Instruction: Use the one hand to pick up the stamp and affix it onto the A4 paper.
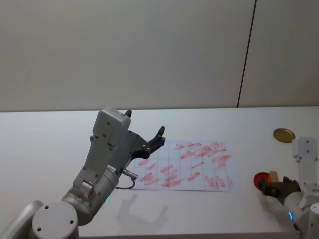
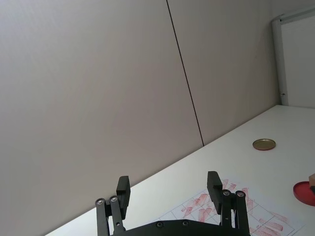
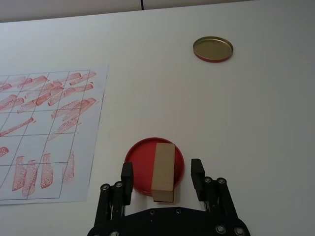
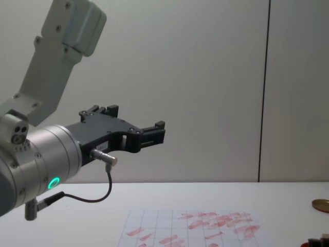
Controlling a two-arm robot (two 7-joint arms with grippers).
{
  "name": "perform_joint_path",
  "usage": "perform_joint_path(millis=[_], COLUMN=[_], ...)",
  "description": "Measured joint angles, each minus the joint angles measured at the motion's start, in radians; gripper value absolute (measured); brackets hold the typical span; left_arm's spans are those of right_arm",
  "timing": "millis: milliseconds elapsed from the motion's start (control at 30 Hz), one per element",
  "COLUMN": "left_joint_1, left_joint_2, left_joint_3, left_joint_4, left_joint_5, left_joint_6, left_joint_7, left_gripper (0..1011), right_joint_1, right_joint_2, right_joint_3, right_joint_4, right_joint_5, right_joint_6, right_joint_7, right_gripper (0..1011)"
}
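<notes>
White counter (image 1: 50,129), head view: Alpha Bot 2's left arm rears up at lower left. Its left tool (image 2: 169,183) is raised off the surface, fingers (image 2: 214,182) spread wide, holding nothing, aimed at the back wall; idle, by the look of it. Ctr frame, the A4 paper (image 1: 187,164) lies flat, its grid crowded w/ smeared red marks. Lower right, the right tool (image 3: 162,171) sits low over the counter, fingers apart, straddling the stamp (image 3: 164,169) w/ clear gaps either side, so no contact yet. The red ink pad (image 3: 140,162) lies under the stamp, near the paper's right edge. A gold disc (image 3: 212,48) rests well apart, nearer the wall. Stamp itself: pale wooden block on the pad, near end jutting past the pad's rim toward the tool.

Key relation: in the right wrist view the block's long axis runs straight up the frame, parallel to the fingers and btwn them, so its long sides face them. On that showing the grasp needs only a squeeze, no re-aim; then a lift and a carry leftward in the head frame to the sheet. Right arm is far nearer; left looks to play no part. Risk: off-ctr closing could skew the block on the pad.
</notes>
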Motion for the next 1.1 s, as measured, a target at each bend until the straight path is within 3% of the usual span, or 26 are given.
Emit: perform_joint_path(millis=[200, 400, 533, 1100], left_joint_1=[0.0, 0.0, 0.0, 0.0], left_joint_2=[0.0, 0.0, 0.0, 0.0], left_joint_3=[0.0, 0.0, 0.0, 0.0], left_joint_4=[0.0, 0.0, 0.0, 0.0], left_joint_5=[0.0, 0.0, 0.0, 0.0], left_joint_6=[0.0, 0.0, 0.0, 0.0], left_joint_7=[0.0, 0.0, 0.0, 0.0], left_gripper=[993, 993, 993, 993], right_joint_1=[0.004, 0.006, 0.006, 0.004], right_joint_2=[-0.002, -0.004, -0.005, -0.005], right_joint_3=[0.002, 0.003, 0.004, 0.004], right_joint_4=[0.013, 0.022, 0.024, 0.007], right_joint_5=[-0.006, -0.016, -0.022, -0.067], right_joint_6=[0.001, 0.002, 0.001, -0.028], right_joint_7=[0.001, 0.004, 0.007, 0.028], right_gripper=[589, 340, 233, 221])
